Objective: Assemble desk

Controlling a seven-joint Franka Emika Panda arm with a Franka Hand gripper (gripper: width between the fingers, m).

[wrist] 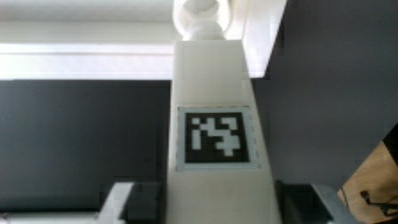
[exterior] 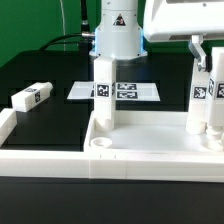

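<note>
The white rimmed tabletop [exterior: 150,160] lies at the front with its underside up. A round socket [exterior: 101,143] shows at its near corner. One tagged white leg [exterior: 104,92] stands upright at its far corner on the exterior view's left. My gripper [exterior: 208,55] is shut on a second tagged leg [exterior: 203,95] and holds it upright over the tabletop's near corner on the exterior view's right. In the wrist view this leg [wrist: 217,120] runs between my fingers [wrist: 128,205], with my gripper [wrist: 214,208] closed on its sides. A loose leg [exterior: 30,97] lies on the black table.
The marker board [exterior: 125,91] lies flat behind the tabletop. The low white barrier wall [exterior: 12,135] runs along the exterior view's left and front. The robot base [exterior: 115,30] stands at the back. Another white upright part [exterior: 216,125] stands beside the held leg.
</note>
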